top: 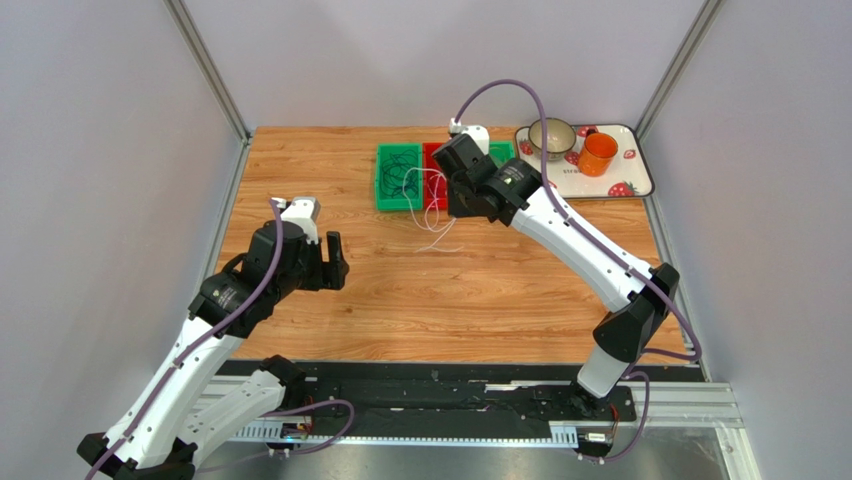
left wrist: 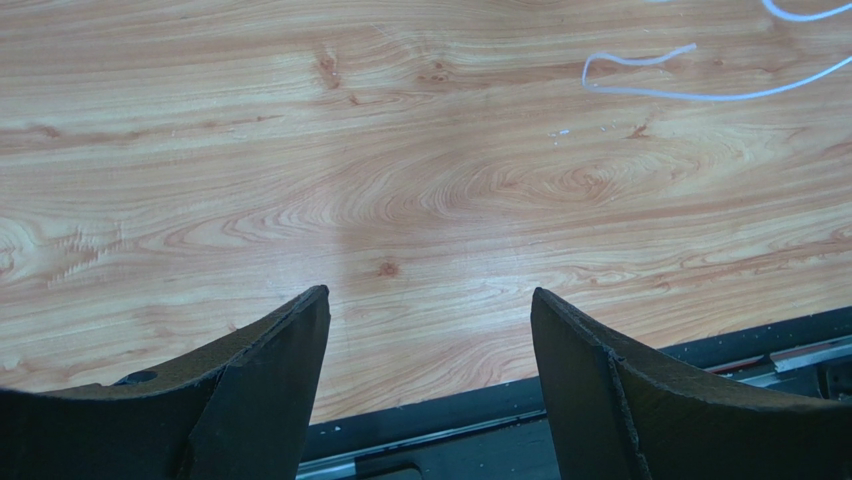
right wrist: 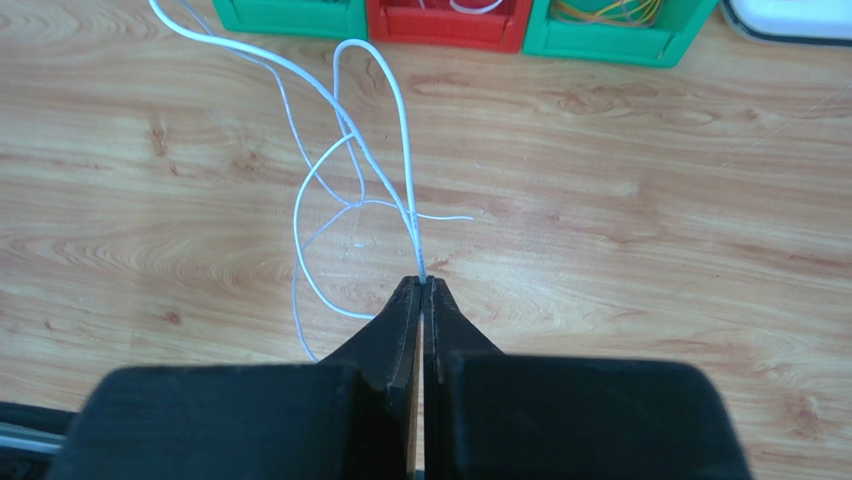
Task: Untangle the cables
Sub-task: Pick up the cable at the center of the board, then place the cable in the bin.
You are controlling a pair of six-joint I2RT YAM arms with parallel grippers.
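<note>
Top view, right claw [top: 447,205]: closed tight on the white cables [top: 432,218], which trail from its tip in loose loops over the table [top: 400,300], just below and to its left.
Top view, bins: a green bin [top: 398,207] holding dark cables [top: 398,178] sits just left of the right claw; a red bin [top: 432,150] lies beside it, partly behind the claw.
Top view, left claw [top: 335,262]: over bare wood, well apart from the white cables.
Left wrist view, left claw [left wrist: 428,295]: fingers [left wrist: 285,345] spread wide with only wood between them; a white cable end [left wrist: 640,90] lies far ahead and to the right.
Right wrist view, right claw [right wrist: 421,285]: jaws pressed together, pinching white strands [right wrist: 345,120] at the very tip; the loops fan out ahead and to the left.
Right wrist view, bins: a left green bin [right wrist: 290,18], the red one [right wrist: 445,30] and a right green bin [right wrist: 620,42] stand in a row far ahead; yellow and orange cables [right wrist: 600,12] lie in the right green bin.
</note>
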